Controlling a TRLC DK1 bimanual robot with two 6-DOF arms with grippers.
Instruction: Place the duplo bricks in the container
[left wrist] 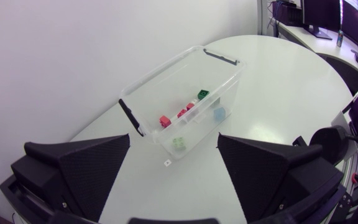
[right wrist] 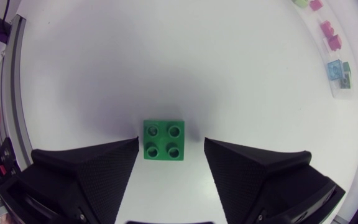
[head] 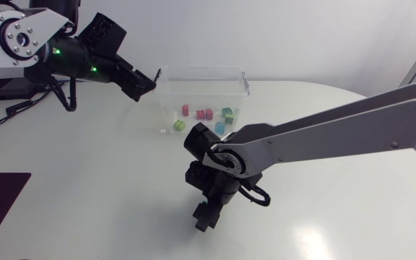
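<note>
- Where the white counter runs to its far middle, a clear plastic container stands upright, lid off, with black handle clips at its ends.
- Loose bricks lie on the container's floor: several pink-red ones, a dark green one, a pale blue one and a light green one. Some of them lie against one another.
- Green duplo brick: four studs up, flat on the counter, well apart from the container and nearer than it. In the head view it is hidden under the right arm's black wrist.
- Right tool: fingers spread wide, one on each side of the green duplo brick. Bare counter shows between the brick and the right finger; the left finger stands just beside it. In the head view this tool points down at the near middle of the counter.
- Left tool: fingers spread wide with nothing between them, held above the counter and facing the container. From above it sits just beside the container's left end.
</note>
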